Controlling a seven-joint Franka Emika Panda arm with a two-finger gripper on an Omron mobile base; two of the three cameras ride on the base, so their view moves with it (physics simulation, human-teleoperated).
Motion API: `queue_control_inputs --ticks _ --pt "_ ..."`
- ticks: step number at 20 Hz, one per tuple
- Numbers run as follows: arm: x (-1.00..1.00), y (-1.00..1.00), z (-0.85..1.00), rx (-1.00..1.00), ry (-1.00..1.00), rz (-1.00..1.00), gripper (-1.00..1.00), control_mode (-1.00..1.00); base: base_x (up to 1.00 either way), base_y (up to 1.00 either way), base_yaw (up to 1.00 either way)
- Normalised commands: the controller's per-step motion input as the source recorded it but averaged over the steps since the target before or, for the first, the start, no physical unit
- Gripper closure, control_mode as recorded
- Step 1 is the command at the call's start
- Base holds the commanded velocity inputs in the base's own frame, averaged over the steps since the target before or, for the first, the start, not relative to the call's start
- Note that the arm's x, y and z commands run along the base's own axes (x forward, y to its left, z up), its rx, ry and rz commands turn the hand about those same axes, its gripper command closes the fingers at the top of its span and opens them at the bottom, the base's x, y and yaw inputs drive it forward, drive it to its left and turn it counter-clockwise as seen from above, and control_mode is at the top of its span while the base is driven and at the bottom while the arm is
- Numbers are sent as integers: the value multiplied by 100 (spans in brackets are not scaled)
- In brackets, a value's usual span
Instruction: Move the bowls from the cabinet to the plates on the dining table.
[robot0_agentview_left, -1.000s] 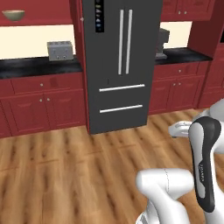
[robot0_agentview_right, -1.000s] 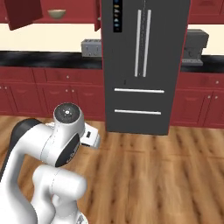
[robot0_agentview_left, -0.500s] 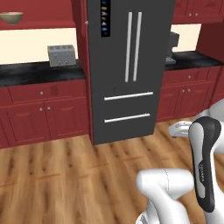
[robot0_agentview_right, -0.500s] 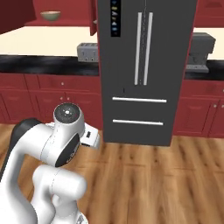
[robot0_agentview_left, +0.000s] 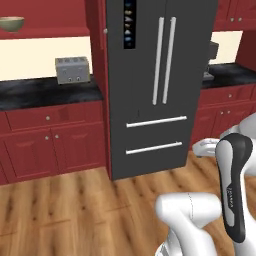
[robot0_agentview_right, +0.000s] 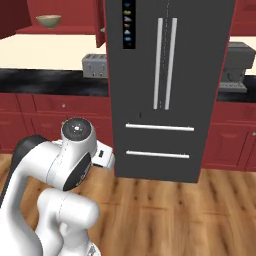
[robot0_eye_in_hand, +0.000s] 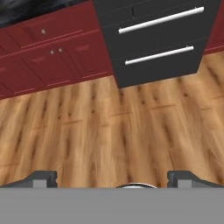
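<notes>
The gripper (robot0_eye_in_hand: 111, 177) is spread wide and empty, its fingertips (robot0_eye_in_hand: 41, 177) over bare wood floor (robot0_eye_in_hand: 109, 131). The olive bowl (robot0_agentview_right: 49, 20) sits on the cabinet shelf (robot0_agentview_right: 60, 31) at ten o'clock, well apart from them, left of the fridge (robot0_agentview_right: 165, 85).

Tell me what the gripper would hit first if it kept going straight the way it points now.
Most likely the wooden floor. The open gripper holds nothing and looks down at the planks in front of the dark fridge; nothing lies between. How far off the floor is, the hand view doesn't settle.
</notes>
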Motion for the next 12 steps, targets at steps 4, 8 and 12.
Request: queue_control_inputs --ticks 4,8,12 --pt "0 0 0 0 0 0 -100 100 72 29 0" --pt "0 0 0 0 0 0 -100 100 74 29 0" --pt "0 0 0 0 0 0 -100 100 75 30 0"
